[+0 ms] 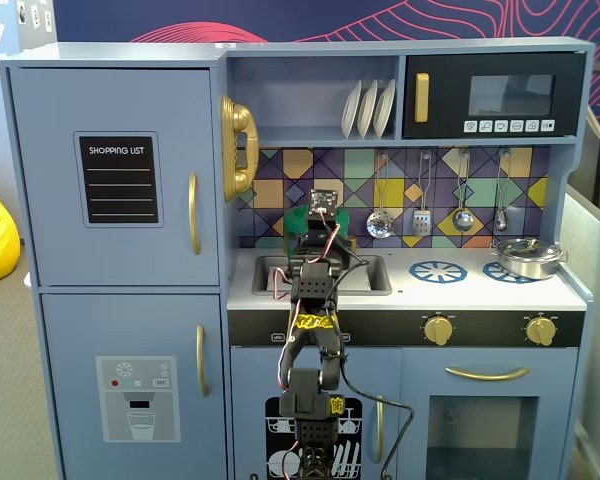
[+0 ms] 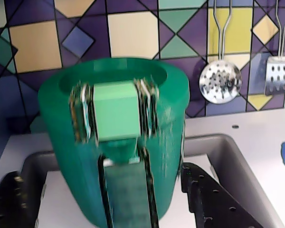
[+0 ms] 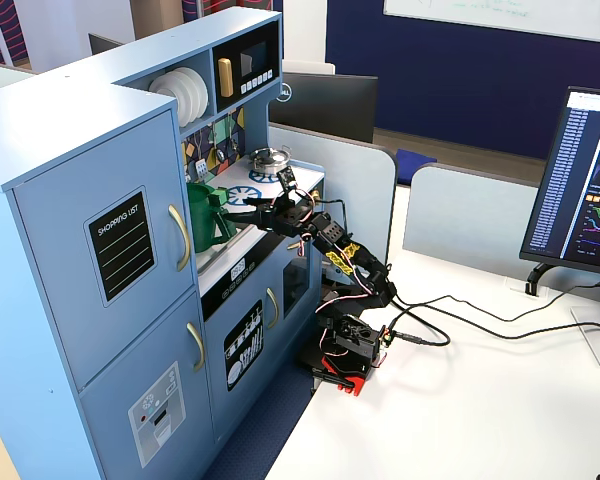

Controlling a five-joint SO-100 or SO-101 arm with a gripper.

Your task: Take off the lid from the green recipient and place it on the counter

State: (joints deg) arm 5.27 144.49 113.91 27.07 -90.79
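The green recipient (image 2: 85,156) stands upright in the sink recess and fills the middle of the wrist view, slightly blurred. The lid (image 2: 111,76) sits on top of it, seen as a dark oval with a raised rim. A light-green block (image 2: 115,110) is on its front above a ribbed strip. My gripper (image 2: 102,173) is open, one black jaw on each side of the recipient, not closed on it. In a fixed view the arm hides most of the recipient (image 1: 298,215). In another it (image 3: 205,215) shows left of the gripper (image 3: 235,215). The counter (image 1: 480,285) is pale.
A steel pot (image 1: 528,257) sits on the right burner print, and a second burner print (image 1: 438,271) is bare. Utensils (image 2: 220,81) hang on the tiled back wall. The sink is below the jaws. The fridge cabinet (image 1: 120,170) stands at the left.
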